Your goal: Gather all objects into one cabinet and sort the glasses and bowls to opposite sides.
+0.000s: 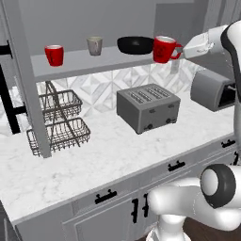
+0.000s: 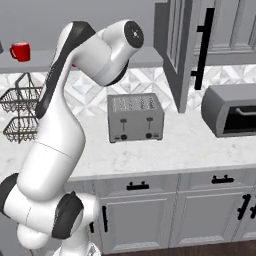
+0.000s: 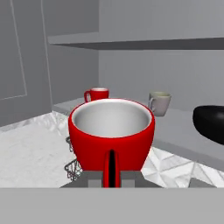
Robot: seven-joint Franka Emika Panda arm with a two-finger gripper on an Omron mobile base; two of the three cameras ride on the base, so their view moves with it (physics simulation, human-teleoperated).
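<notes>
Closest to the hand camera, red cup (image 3: pixel 111 131) sits right in front of the lens, handle toward the pincer, white inside, upright. Pincer (image 1: pixel 179 50) is pressed together on that handle, holding the cup at the right front edge of the shelf board (image 1: pixel 84 65); whether the cup base touches the board, cannot tell.

White arm (image 2: pixel 60 125) rises from the base and reaches up to the cabinet (image 1: pixel 28 28). Cabinet is open, plain grey inside, its door (image 2: pixel 175 50) swung out at the right end of the shelf.

Worktop (image 1: pixel 117 150) is white marble. Silver toaster (image 1: pixel 148 108) stands mid worktop, toward the back. Grey toaster oven (image 1: pixel 214 89) stands at the right end of the worktop. Wire basket rack (image 1: pixel 59 122) stands at the left back, under the shelf's left end.

On the shelf board: black bowl (image 1: pixel 135 45) toward the right, at the back, just beside the held cup. Grey-beige cup (image 1: pixel 94 45) stands mid shelf, left of the bowl, apart from it. Second red cup (image 1: pixel 54 55) stands near the left end, toward the front edge, well apart from the others.

Lower cabinets (image 1: pixel 122 207) with black handles run under the worktop's front edge.
</notes>
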